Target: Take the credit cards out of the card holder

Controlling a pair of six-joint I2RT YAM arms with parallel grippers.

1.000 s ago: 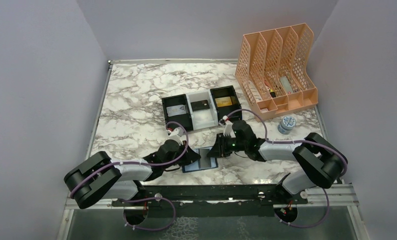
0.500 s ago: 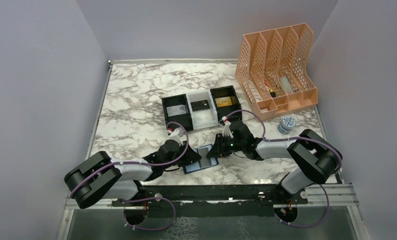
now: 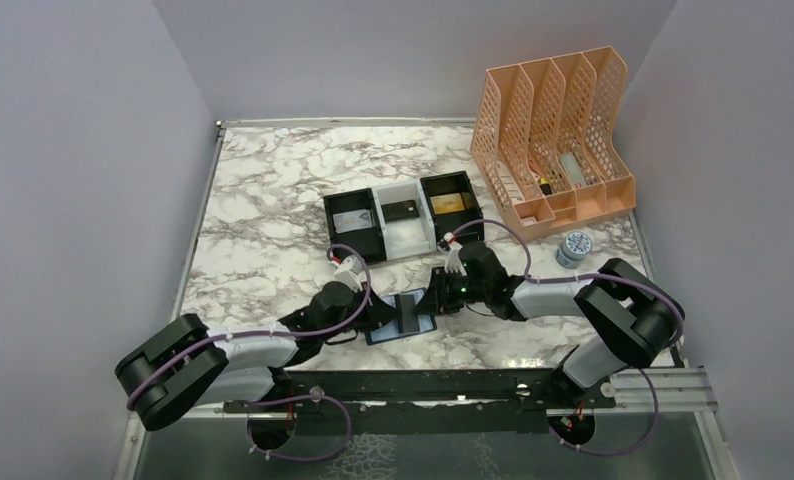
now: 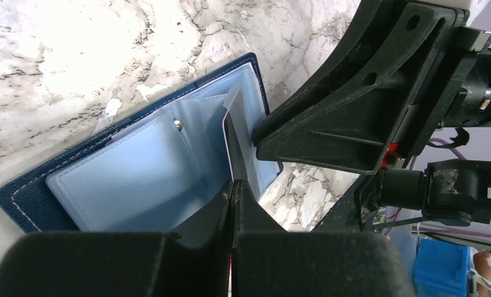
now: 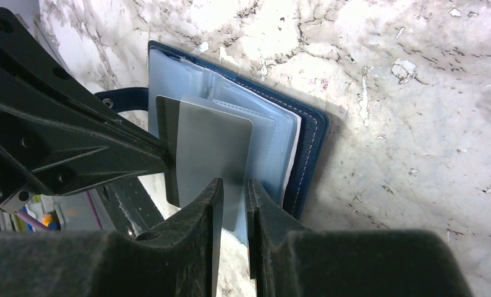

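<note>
Three cards are already sitting in the hard black-and-white tray (image 3: 328, 215) at upper centre: silver card (image 3: 351, 220), dark card (image 3: 401, 210), gold card (image 3: 448, 203). So this is looking like late work. At lower centre, the left pincer (image 4: 234, 184) is pinching, fully closed, the edge of a thin, stiff grey card (image 5: 209, 148) tilting up off the card holder (image 4: 125, 179), which is stitched navy outside with smooth pale-blue pockets and is lying open on the marbled surface (image 3: 263, 200). The right pincer (image 5: 234, 189), its jaws barely parted, is straddling the holder's page. I cannot tell whether it's gripping.

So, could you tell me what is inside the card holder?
A grey card, pinched by the left hand, over the pale blue pockets; whether they hold more cards is covered.
</note>
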